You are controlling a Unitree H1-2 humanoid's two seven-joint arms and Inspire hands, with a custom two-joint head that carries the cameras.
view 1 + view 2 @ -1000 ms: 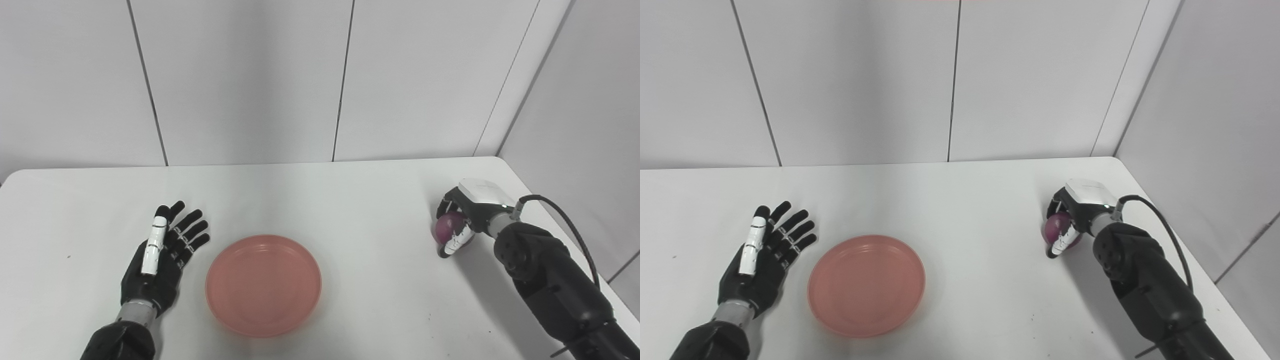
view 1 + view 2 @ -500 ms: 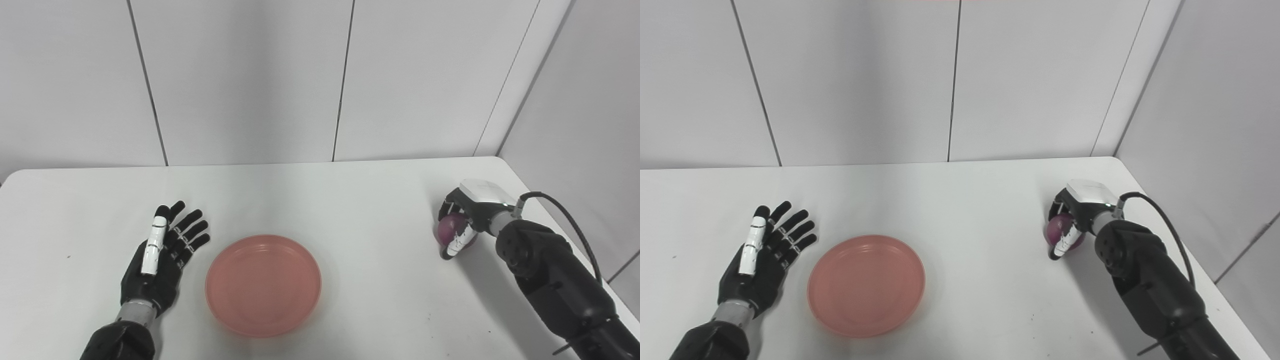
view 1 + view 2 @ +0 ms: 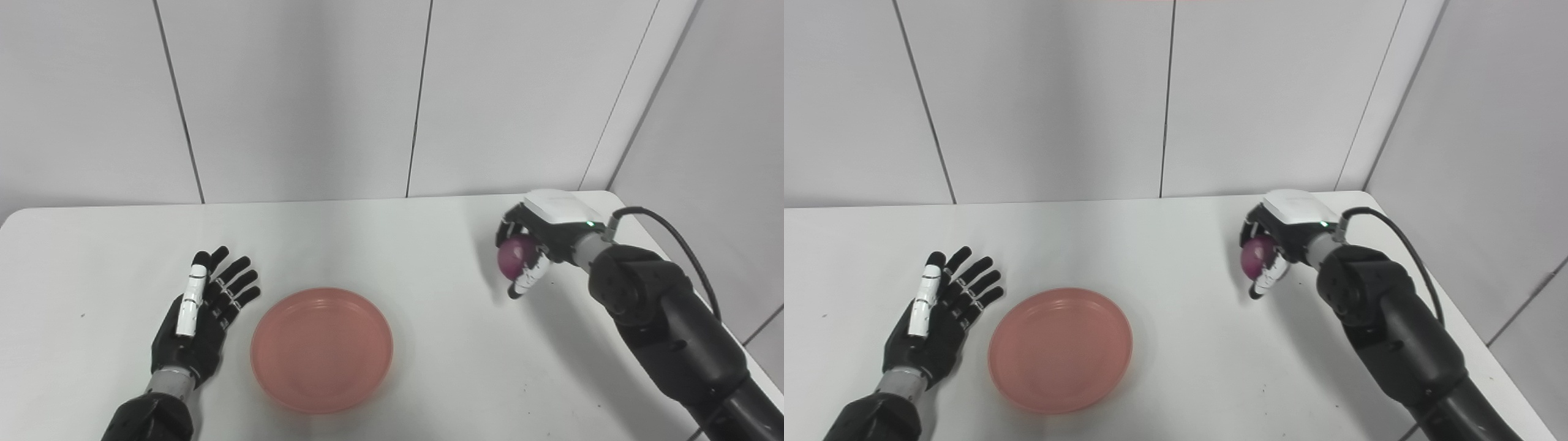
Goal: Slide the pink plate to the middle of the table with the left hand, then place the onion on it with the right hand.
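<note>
White table: our right hand clasps the onion; left hand splayed beside plate. Round onion could slip from fingertips.

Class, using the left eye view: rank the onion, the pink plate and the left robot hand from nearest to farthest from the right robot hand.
1. Onion: held in the right robot hand, at the table's right side.
2. Pink plate: near the middle, toward the front.
3. Left robot hand: open, just left of the plate.
</note>
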